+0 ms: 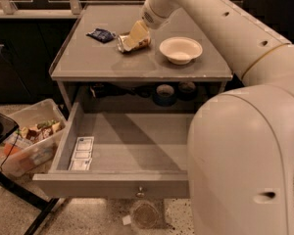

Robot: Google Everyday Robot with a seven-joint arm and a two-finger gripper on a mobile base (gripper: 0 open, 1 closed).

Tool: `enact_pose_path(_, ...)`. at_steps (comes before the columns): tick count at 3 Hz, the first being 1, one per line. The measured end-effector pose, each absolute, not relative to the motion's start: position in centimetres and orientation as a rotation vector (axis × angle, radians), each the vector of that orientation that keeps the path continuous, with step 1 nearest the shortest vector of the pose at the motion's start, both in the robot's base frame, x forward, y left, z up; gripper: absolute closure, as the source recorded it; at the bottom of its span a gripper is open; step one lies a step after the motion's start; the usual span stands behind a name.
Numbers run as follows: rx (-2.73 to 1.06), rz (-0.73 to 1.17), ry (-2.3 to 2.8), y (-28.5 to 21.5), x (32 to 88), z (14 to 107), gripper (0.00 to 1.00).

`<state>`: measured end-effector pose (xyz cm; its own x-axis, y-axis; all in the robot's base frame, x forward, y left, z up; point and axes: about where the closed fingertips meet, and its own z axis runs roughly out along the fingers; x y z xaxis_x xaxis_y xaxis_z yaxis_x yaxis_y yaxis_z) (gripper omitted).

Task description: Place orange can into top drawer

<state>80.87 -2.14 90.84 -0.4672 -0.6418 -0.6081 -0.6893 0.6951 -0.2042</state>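
The orange can (123, 44) lay on its side on the grey table (88, 65), upper middle of the frame, between a blue packet (102, 34) and a cream bowl (180, 49). The gripper (136, 33) sat right over it, probably going for a grab. Honestly couldn't tell if it had clamped on. The top drawer (112, 185) hung wide open below, ready for the drop.

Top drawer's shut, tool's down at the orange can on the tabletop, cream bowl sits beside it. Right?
No. The wide grey top drawer is pulled open, not shut, as the camera view shows. The tool isn't down either: it is still in the air near the small tan-and-orange can on the grey tabletop, with the round cream bowl beside it.
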Motion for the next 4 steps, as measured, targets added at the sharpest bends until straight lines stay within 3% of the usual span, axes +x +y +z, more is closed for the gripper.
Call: enact_pose_path(4, -0.444, 0.353, 2.314, 1.4, 85.6, 89.9, 0.0)
